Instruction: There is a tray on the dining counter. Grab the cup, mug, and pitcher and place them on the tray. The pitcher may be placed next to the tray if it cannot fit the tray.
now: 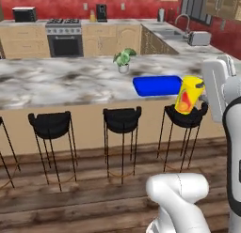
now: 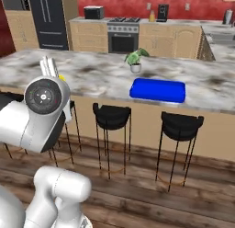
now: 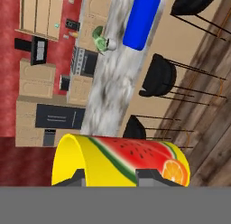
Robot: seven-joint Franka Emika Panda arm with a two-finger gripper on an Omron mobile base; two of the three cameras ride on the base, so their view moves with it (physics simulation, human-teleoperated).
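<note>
The yellow cup (image 1: 189, 95) with red-orange fruit print hangs in the air, slightly tilted, in front of the dining counter (image 1: 70, 81) and just right of the blue tray (image 1: 157, 85). My gripper (image 1: 201, 89) is shut on the cup from the right. In the hand view the cup (image 3: 122, 162) lies across the bottom between my gripper (image 3: 115, 178) fingertips, with the tray (image 3: 142, 20) far ahead on the counter (image 3: 113, 78). From the right base view the tray (image 2: 157, 90) is bare, and a sliver of the cup (image 2: 61, 77) peeks from behind my arm. Mug and pitcher are out of view.
A small potted plant (image 1: 123, 59) stands on the counter just behind the tray's left end. Black bar stools (image 1: 122, 119) line the counter's near side above the wooden floor. Beyond are a stove (image 1: 65, 38), a toaster (image 1: 200, 38) and the kitchen worktops.
</note>
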